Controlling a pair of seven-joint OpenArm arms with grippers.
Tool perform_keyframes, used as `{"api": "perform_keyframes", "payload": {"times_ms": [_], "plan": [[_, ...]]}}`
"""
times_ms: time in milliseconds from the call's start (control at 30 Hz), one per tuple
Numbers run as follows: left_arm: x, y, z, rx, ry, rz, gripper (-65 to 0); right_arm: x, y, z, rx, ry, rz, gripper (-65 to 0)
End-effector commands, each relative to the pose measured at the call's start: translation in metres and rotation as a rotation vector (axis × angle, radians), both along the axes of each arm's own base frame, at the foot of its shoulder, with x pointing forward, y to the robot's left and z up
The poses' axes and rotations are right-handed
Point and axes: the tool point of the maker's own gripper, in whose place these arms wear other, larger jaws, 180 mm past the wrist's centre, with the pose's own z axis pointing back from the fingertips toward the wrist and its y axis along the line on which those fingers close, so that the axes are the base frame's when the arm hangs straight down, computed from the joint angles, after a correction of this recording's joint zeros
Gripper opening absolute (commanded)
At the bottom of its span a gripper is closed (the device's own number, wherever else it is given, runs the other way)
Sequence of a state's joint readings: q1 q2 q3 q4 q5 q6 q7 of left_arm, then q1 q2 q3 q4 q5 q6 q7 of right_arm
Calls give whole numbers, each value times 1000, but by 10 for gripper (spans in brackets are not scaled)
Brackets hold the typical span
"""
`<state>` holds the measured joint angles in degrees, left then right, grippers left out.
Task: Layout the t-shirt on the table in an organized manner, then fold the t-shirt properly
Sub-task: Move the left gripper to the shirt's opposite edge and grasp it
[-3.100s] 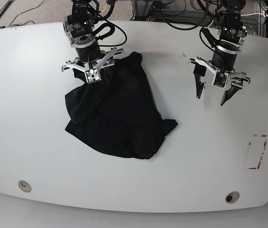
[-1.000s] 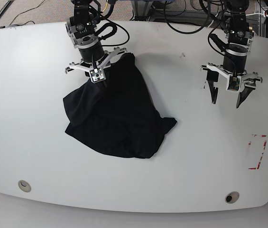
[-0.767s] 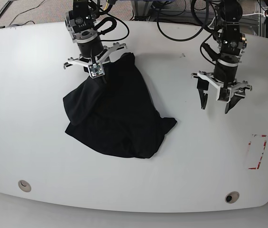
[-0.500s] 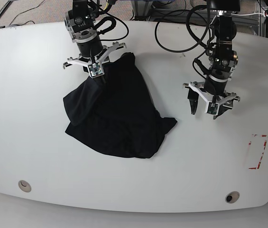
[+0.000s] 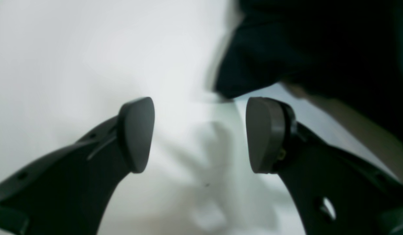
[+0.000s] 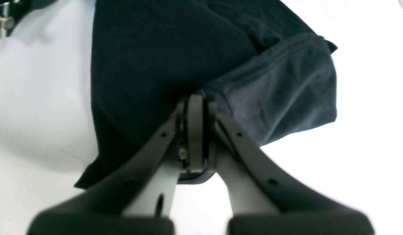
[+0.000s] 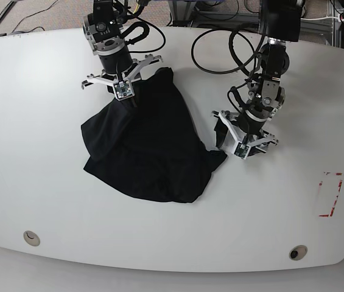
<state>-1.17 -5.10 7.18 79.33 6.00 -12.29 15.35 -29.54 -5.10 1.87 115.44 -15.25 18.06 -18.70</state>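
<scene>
Matt black cloth t-shirt [image 7: 147, 152] — soft, creased — on a smooth, faintly glossy white table [image 7: 38, 121].

White table [image 7: 38, 152] with crumpled black t-shirt [image 7: 153, 152], red tape outline [image 7: 331, 194]

Pretty bright overall; the white tabletop [image 7: 50, 121] nearly blows out right of the t-shirt [image 6: 149, 58] in the right wrist view; left wrist view is smeary, the t-shirt edge blurred; soft shadow under the left claw [image 5: 199, 133]; base view is sharp.
</scene>
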Motion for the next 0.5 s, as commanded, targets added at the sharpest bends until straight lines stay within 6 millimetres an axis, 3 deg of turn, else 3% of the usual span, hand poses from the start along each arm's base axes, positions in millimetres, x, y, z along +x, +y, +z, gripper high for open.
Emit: {"api": "perform_keyframes", "payload": {"times_ms": [0,467], "plan": [[11,-3,7,-9,-23,-33,-235,5,1,12,9,-47,0,-648],[42,-13,-9,-20,38,-46,-235,6,2,13,10,-49,6,-647]]}}
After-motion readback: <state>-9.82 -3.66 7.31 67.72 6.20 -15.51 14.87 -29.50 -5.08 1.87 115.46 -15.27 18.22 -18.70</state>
